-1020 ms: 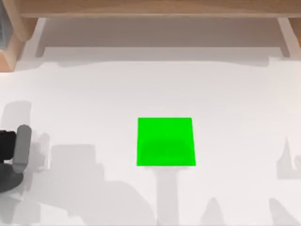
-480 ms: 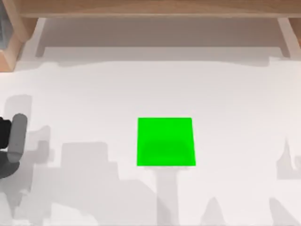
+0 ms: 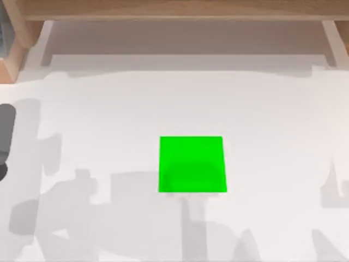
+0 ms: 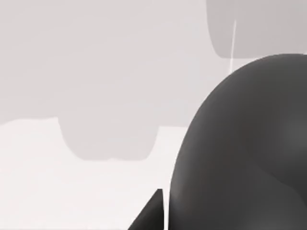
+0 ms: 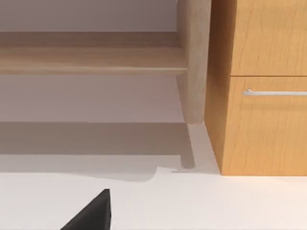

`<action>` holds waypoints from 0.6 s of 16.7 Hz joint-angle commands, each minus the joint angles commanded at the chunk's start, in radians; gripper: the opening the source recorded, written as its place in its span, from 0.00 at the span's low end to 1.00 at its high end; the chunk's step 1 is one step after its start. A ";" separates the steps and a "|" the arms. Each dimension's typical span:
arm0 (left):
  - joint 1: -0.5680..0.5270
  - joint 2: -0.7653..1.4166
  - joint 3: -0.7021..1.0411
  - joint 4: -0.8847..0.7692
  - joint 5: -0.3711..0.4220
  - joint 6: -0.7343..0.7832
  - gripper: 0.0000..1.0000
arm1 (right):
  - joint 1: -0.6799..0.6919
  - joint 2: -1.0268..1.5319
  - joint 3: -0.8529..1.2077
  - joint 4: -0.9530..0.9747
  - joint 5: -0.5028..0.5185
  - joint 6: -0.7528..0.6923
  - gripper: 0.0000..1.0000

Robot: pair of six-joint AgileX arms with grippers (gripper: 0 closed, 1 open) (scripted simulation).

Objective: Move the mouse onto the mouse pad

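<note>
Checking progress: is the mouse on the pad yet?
No: in the top view the pad lies bare mid-table, while the left wrist view shows the mouse close to that camera.

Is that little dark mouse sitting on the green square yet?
Not on it. The mouse pad lies bare in the top view; the mouse looms dark in the left wrist view.

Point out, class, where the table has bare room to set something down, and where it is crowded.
The mouse pad has a bare top. Bare table lies between the pad and the wooden shelf, and to the pad's right. The one crowded spot is the table's left edge, where the left arm is. In the left wrist view the mouse sits close by.
</note>
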 joint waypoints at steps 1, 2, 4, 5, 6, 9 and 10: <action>0.000 0.000 0.000 0.000 0.000 0.000 0.00 | 0.000 0.000 0.000 0.000 0.000 0.000 1.00; 0.000 0.000 0.000 0.000 0.000 0.000 0.00 | 0.000 0.000 0.000 0.000 0.000 0.000 1.00; 0.000 0.006 -0.001 0.002 0.000 0.004 0.00 | 0.000 0.000 0.000 0.000 0.000 0.000 1.00; -0.011 0.017 0.011 -0.001 0.000 0.016 0.00 | 0.000 0.000 0.000 0.000 0.000 0.000 1.00; -0.034 0.040 0.034 -0.007 -0.001 0.039 0.00 | 0.000 0.000 0.000 0.000 0.000 0.000 1.00; -0.158 0.165 0.166 -0.041 -0.002 0.170 0.00 | 0.000 0.000 0.000 0.000 0.000 0.000 1.00; -0.215 0.222 0.232 -0.056 -0.002 0.235 0.00 | 0.000 0.000 0.000 0.000 0.000 0.000 1.00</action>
